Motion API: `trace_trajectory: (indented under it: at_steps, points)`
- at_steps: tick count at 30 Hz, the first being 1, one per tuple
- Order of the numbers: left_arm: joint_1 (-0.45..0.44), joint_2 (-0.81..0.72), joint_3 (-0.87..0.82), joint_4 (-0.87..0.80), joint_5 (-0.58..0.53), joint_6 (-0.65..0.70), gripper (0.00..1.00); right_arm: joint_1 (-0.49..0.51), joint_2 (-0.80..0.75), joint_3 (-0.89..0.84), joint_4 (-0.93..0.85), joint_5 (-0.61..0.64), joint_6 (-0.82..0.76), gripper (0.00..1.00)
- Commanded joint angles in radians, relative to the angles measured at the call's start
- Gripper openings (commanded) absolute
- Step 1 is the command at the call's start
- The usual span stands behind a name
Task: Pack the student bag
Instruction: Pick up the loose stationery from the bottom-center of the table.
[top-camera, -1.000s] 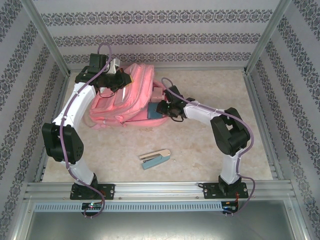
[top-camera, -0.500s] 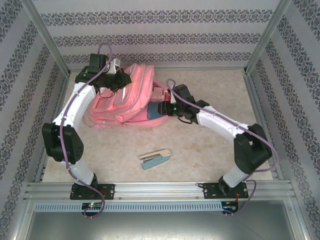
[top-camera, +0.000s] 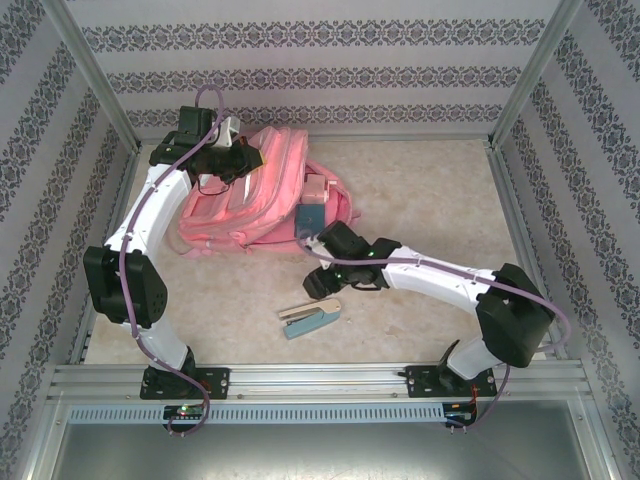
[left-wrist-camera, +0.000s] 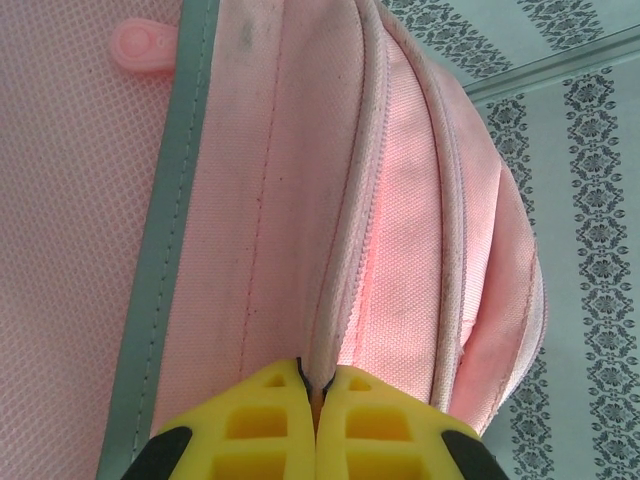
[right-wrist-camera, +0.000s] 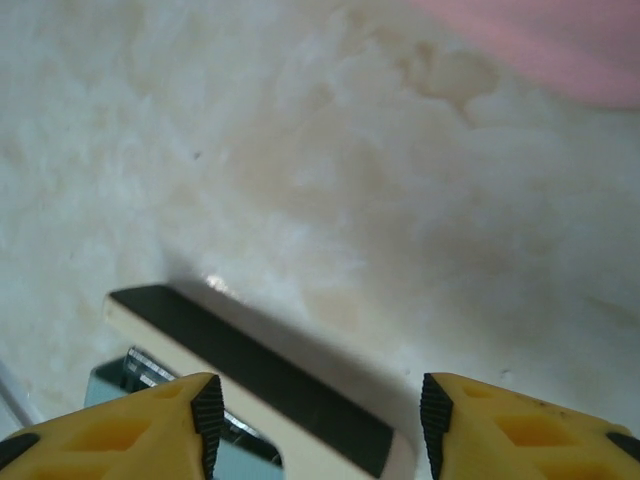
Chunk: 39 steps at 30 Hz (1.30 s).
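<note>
The big flat beige table (top-camera: 430, 190) has lots of bare room in the middle and on the right. Walls with a grey flower pattern (top-camera: 320, 60) and shiny metal posts (top-camera: 535, 75) stand close around it. An arm that swings wide could bump them.

The large pink fabric student bag (top-camera: 250, 195) lies at the back left of the table, close to the back wall. A small blue-green flat thing (top-camera: 312, 214) pokes out at its right edge. I cannot tell what it is.

The left gripper (left-wrist-camera: 315, 400) is squeezed tight on a pink edge of the bag, right beside the zip. I think it is holding the bag open for packing.

The right gripper (right-wrist-camera: 315, 420) hangs low over the table in front of the bag. Its yellow jaws stand apart and hold nothing. The small stapler (top-camera: 310, 318), blue-grey with a cream top, lies just under it, with one end showing between the jaws.

So the step now looks like picking up the stapler. Next, the right gripper needs to go straight down with one jaw on each long side. The stapler lies slanted, so the wrist may need to turn to match. Then it must squeeze, lift and carry the stapler back to the bag. The way there is bare table, but the left arm and the blue-green thing are near the bag's mouth.
</note>
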Motion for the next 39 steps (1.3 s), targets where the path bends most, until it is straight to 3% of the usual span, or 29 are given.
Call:
trace_trajectory:
  at_steps: [1,6,16,19,21,26,39]
  points:
    - [-0.008,-0.035,0.043,-0.008,0.029,0.014,0.00,0.038,0.037,0.001,-0.052,0.004,-0.076,0.66]
    - [-0.008,-0.045,0.026,-0.003,0.026,0.012,0.00,0.076,0.092,0.009,-0.066,0.032,-0.102,0.72]
    - [-0.008,-0.041,0.029,-0.002,0.031,0.011,0.00,0.109,0.209,0.066,-0.084,0.144,-0.121,0.73]
    - [-0.007,-0.041,0.027,0.000,0.030,0.011,0.00,0.106,0.226,0.082,-0.081,0.157,-0.113,0.66]
    - [-0.008,-0.041,0.027,-0.002,0.030,0.012,0.00,0.103,0.230,0.091,-0.075,0.155,-0.104,0.53]
    - [-0.008,-0.040,0.028,-0.003,0.029,0.015,0.00,0.093,0.227,0.097,-0.078,0.141,-0.099,0.35]
    - [-0.008,-0.029,0.031,0.004,0.032,0.011,0.00,0.079,0.179,0.046,-0.067,0.115,-0.071,0.15]
